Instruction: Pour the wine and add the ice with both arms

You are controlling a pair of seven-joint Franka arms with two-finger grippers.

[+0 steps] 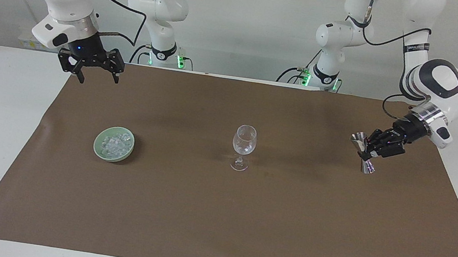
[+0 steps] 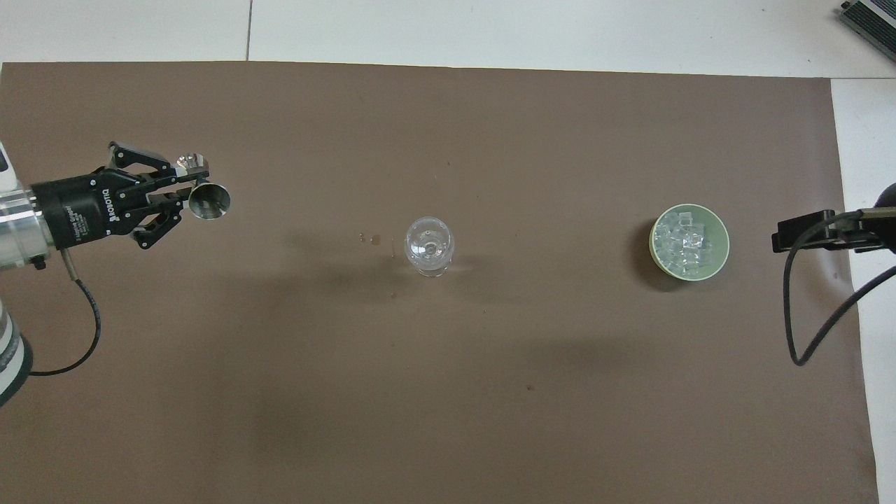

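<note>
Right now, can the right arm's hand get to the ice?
Probably yes. The right hand is open and empty, up above the mat, and nothing stands between it and the ice in the uncovered bowl.

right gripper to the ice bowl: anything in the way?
Nothing visible. The right gripper hangs open over the mat's edge at its own end; only bare mat lies between it and the bowl of ice. The glass stands mid-mat, off that line.
</note>
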